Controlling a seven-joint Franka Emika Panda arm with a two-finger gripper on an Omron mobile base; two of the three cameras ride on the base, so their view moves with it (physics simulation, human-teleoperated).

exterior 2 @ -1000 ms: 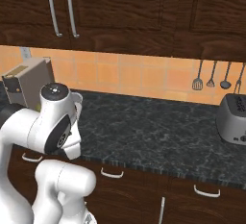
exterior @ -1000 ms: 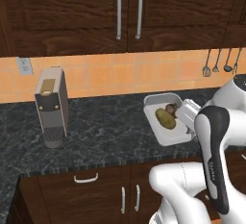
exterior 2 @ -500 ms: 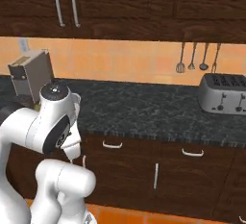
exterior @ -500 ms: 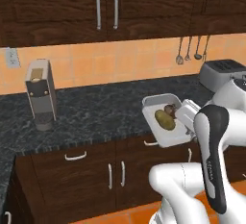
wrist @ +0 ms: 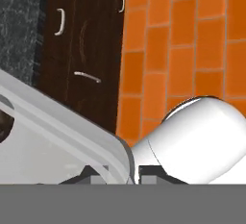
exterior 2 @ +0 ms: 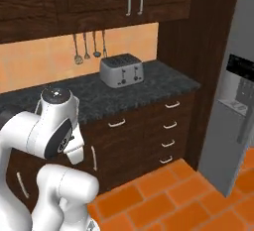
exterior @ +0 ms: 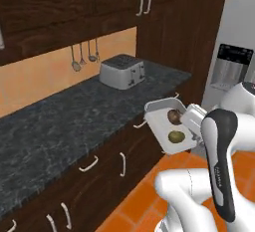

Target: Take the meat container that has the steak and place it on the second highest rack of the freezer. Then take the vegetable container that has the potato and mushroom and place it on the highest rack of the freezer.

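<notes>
Base swung right, toaster now central | claw clamps container: potato, mushroom

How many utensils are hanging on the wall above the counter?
4, side by side on the orange backsplash just left of the toaster: the left utensil, the two middle utensils and the right utensil.
</notes>
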